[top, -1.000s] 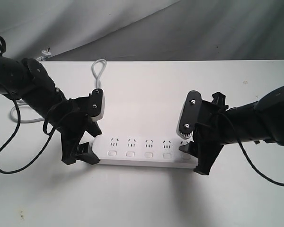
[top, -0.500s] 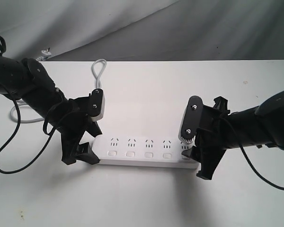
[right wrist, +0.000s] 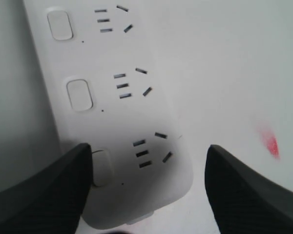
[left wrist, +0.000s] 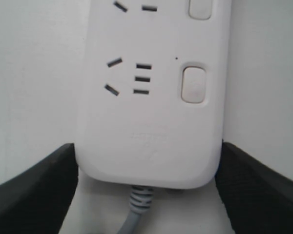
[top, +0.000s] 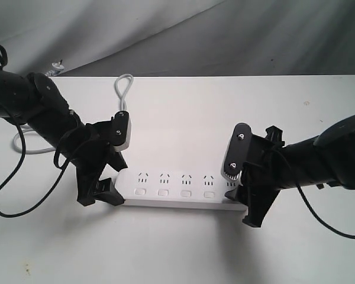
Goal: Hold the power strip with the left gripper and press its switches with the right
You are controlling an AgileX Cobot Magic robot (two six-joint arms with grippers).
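Note:
The white power strip (top: 177, 189) lies flat on the table, its grey cord (top: 124, 89) looping off behind. My left gripper (top: 111, 180) is shut on the strip's cord end; both fingers (left wrist: 39, 190) press its long sides (left wrist: 151, 126). Four switches (top: 186, 193) show in a row, and the fifth is under my right gripper (top: 242, 194). That gripper (right wrist: 149, 156) is open over the far end. One finger (right wrist: 53, 190) rests at the last switch (right wrist: 102, 168), while the other stands off the strip above the table.
The white table (top: 183, 254) stretches in front of the strip. A grey cloth (top: 236, 35) hangs behind the table's back edge. The left arm's black cable (top: 6, 195) loops over the table at the left. A red mark (right wrist: 269, 141) lies on the table beside the strip's far end.
My right gripper has come down and slightly left onto the strip's right end. The left gripper and the strip have not moved.

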